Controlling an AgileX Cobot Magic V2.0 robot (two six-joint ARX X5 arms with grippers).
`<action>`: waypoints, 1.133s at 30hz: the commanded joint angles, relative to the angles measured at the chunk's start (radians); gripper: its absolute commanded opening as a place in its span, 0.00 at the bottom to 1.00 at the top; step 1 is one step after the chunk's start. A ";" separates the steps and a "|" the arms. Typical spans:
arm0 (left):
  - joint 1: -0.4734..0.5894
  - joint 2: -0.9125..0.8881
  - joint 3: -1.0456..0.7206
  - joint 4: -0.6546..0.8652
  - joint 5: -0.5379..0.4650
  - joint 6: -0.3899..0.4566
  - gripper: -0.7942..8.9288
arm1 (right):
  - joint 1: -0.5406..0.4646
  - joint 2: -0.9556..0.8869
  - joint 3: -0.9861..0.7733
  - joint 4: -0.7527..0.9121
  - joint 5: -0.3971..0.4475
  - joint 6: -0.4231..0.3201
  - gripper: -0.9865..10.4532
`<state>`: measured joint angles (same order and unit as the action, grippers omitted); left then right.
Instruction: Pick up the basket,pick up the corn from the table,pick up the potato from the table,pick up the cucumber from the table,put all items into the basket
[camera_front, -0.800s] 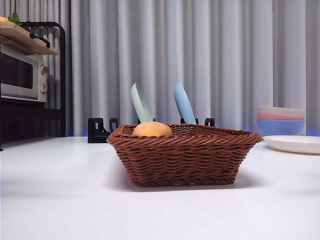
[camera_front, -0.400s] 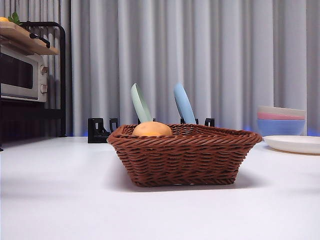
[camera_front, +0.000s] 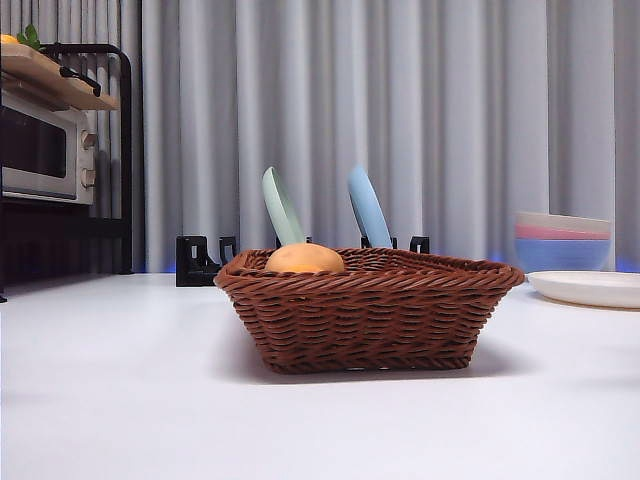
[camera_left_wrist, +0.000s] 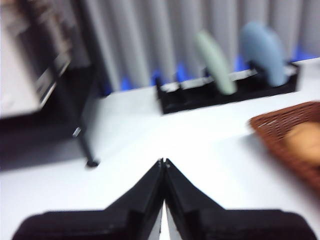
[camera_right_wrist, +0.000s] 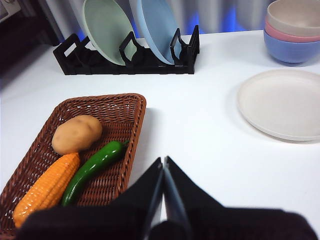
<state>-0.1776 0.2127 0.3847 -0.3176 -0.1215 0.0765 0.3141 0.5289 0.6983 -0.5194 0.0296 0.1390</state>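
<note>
Right gripper (camera_right_wrist: 163, 165): two black jaws pressed together, nothing between them, raised above the plain white tabletop (camera_right_wrist: 200, 130) just right of the brown woven wicker basket (camera_right_wrist: 131, 145). Left gripper (camera_left_wrist: 163, 164): jaws likewise closed tip to tip and empty, up over bare table to the left of the basket, view blurred.

Inside the basket, seen from the right wrist: smooth tan oval potato (camera_right_wrist: 77, 134) at the far end, bumpy orange-yellow corn cob (camera_right_wrist: 47, 189) nearer and to the left, glossy dark-green cucumber (camera_right_wrist: 92, 169) lying slantwise just right of the corn, its far tip close to the potato. From the front, only the potato's top (camera_front: 304, 258) showing above the braided rim (camera_front: 370, 275); corn and cucumber hidden by the wall.

Behind the basket, a black plate rack (camera_right_wrist: 125, 62) with a pale green plate (camera_right_wrist: 104, 30) and a light blue plate (camera_right_wrist: 159, 26) standing on edge. Far right: a flat cream plate (camera_right_wrist: 282, 102) and stacked bowls (camera_right_wrist: 294, 30). Far left: a toaster oven (camera_front: 40, 148) on a dark shelf.
</note>
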 joint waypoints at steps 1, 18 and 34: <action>0.069 -0.066 -0.144 0.077 0.039 -0.043 0.08 | 0.001 0.001 -0.003 0.005 0.003 0.009 0.09; 0.174 -0.211 -0.373 0.108 0.103 -0.058 0.08 | 0.001 0.001 -0.003 0.005 0.003 0.009 0.09; 0.173 -0.210 -0.373 0.114 0.099 -0.057 0.08 | 0.001 0.001 -0.003 0.005 0.003 0.008 0.09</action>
<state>-0.0074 0.0044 0.0238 -0.2016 -0.0227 0.0250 0.3141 0.5301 0.6983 -0.5198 0.0296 0.1390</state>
